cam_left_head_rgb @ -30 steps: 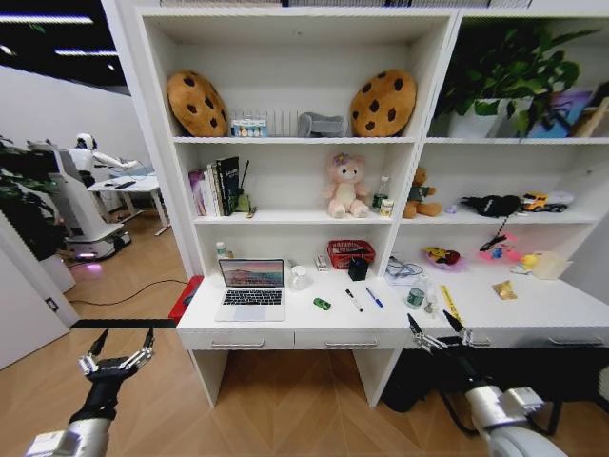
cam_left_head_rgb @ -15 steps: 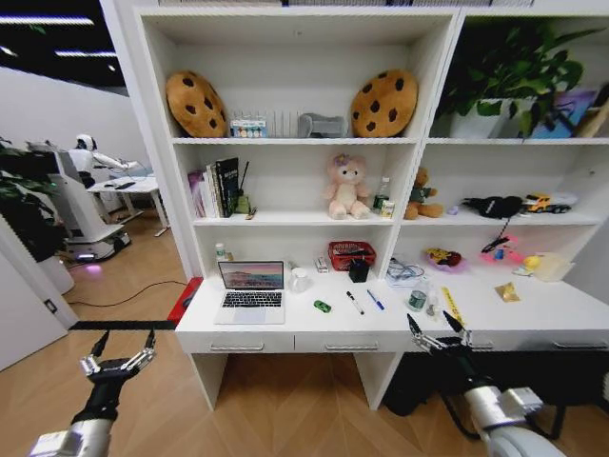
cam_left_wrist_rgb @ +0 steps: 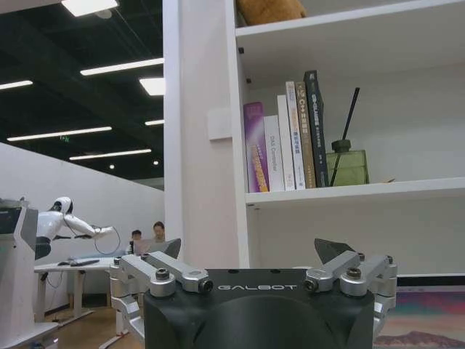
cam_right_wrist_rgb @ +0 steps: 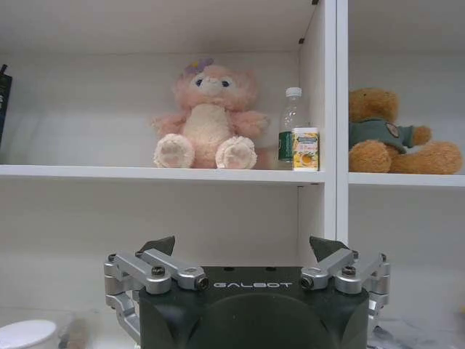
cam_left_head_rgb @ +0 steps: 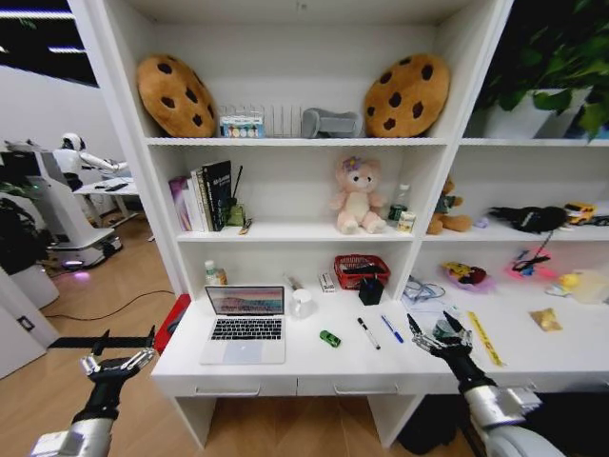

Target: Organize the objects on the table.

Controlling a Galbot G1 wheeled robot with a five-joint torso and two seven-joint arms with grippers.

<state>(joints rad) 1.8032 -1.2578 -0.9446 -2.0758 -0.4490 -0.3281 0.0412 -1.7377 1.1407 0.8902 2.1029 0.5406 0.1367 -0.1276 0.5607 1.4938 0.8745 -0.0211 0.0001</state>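
Note:
On the white table (cam_left_head_rgb: 314, 367), a silver laptop (cam_left_head_rgb: 245, 327) stands open at the left. Right of it lie a tiny green toy car (cam_left_head_rgb: 329, 338), a dark pen (cam_left_head_rgb: 367, 333) and a blue pen (cam_left_head_rgb: 392, 329). My left gripper (cam_left_head_rgb: 125, 338) is open and empty, held raised, left of the table's front corner. My right gripper (cam_left_head_rgb: 430, 322) is open and empty too, raised before the table's front edge, just right of the blue pen. The left wrist view shows the left gripper (cam_left_wrist_rgb: 251, 251) open, and the right wrist view shows the right gripper (cam_right_wrist_rgb: 244, 247) open.
At the table's back stand a white mug (cam_left_head_rgb: 303, 303), a black holder (cam_left_head_rgb: 370, 290) and a red basket (cam_left_head_rgb: 362, 269). A yellow ruler (cam_left_head_rgb: 485, 338) lies to the right. The shelf above holds books (cam_left_head_rgb: 202, 198) and a pink plush (cam_left_head_rgb: 359, 195). Another robot (cam_left_head_rgb: 67, 200) stands far left.
The whole picture has shifted and grown: the camera has come closer to the table. Both grippers keep their open pose and place in view.

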